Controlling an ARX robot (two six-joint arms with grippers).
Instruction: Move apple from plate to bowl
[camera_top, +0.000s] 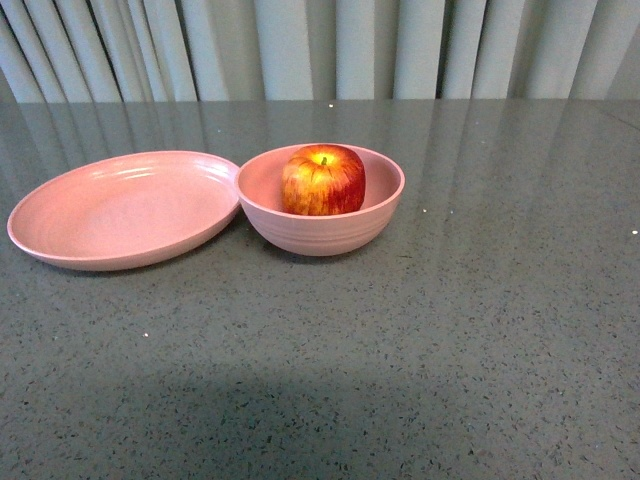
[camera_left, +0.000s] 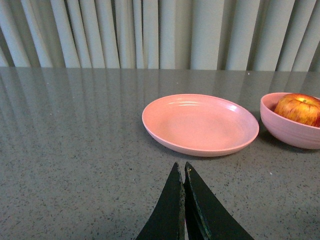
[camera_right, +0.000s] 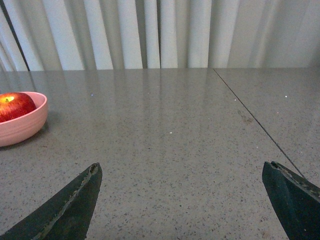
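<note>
Already the apple (camera_top: 323, 180) sits upright in the bowl (camera_top: 320, 228), stem up, and the plate (camera_top: 110, 215) just beside it lies bare, rims nearly touching. Both arms hang back, well apart from the dishes. The left gripper (camera_left: 183, 172) is closed on nothing; the right gripper (camera_right: 182, 175) is spread wide and empty. The task looks finished, so no reach seems needed.

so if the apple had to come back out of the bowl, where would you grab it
Grip the apple across its upper sides, coming straight down from above. It sits upright, stem up, and only its top half clears the bowl rim, so a sideways approach would likely hit the wall. The open right gripper looks better suited than the closed left gripper.
</note>
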